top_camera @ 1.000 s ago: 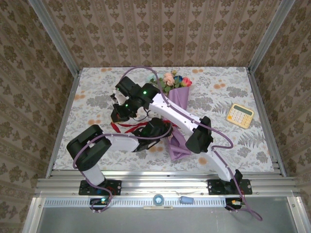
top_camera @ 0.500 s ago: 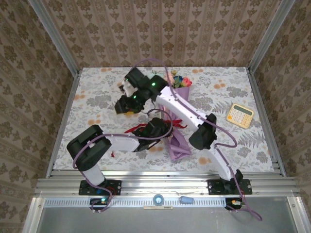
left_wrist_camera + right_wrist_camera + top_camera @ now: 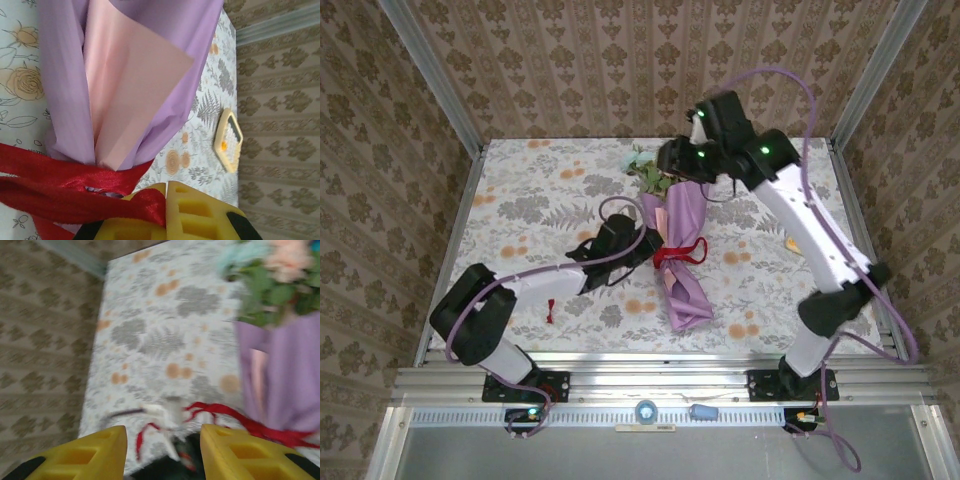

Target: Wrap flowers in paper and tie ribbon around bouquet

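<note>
No text, label, brand, number or sign can be read. The pale yellow rectangular calculator (image 3: pixel 228 141), seen at about 3 o'clock in the left wrist view, is turned too steeply for its key markings to be made out. Printed flowers and leaves are carried by the cloth of the surface (image 3: pixel 520 200), and repeated ornament by the patterned wallpaper (image 3: pixel 650 60).

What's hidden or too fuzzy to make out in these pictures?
Flowers: right arm covers most heads in the top view; blurred and cut by the edge in the right wrist view.
Calculator: right arm hides nearly all of it in the top view.
Ribbon: whether it is knotted; cut off at the edge in the left wrist view, too small from above.
</note>
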Controlling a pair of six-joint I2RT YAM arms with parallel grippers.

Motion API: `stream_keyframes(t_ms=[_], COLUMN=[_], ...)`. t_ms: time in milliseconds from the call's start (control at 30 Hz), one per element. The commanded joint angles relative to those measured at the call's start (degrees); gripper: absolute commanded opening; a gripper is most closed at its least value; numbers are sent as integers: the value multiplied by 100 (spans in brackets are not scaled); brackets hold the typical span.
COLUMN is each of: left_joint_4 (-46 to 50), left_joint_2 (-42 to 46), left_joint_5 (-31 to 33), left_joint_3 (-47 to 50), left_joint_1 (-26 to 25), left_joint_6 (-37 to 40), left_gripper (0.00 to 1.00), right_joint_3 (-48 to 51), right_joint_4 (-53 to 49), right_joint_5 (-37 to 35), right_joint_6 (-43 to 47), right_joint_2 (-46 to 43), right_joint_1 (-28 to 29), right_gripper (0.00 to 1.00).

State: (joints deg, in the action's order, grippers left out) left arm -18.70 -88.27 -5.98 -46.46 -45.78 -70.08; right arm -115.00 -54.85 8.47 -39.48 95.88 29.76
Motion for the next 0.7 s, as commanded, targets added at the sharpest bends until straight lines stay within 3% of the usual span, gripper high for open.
stream_keyframes(t_ms=[0,167,300,500,667], left_joint_4=[440,729,920,983,521], left_joint_2=[140,68,42,-224,-450], left_joint_5=[-810,-1634,-2030,-2562,-2710], left_joint_3=[-198,-382,-451,-605,-417], left_joint_1=[348,957,1384,1779,2112], left_joint_6=[-721,-1387,-1791,-2098,-2507], left_gripper=[0,0,0,0,0], right_joint_3=[1383,3447,4458,4302,3815], right_joint_4=[687,1556,2659,3005,3472], right_joint_5=[-997,-1841,-2288,-2685,-3077], right_joint_6=[-390,-768,-948,-1180,-1450], right_joint_2=[-653,-1443,-1459,-271,942], right_joint_1=[108,921,1842,2805,3132], right_gripper=[43,43,45,47,53])
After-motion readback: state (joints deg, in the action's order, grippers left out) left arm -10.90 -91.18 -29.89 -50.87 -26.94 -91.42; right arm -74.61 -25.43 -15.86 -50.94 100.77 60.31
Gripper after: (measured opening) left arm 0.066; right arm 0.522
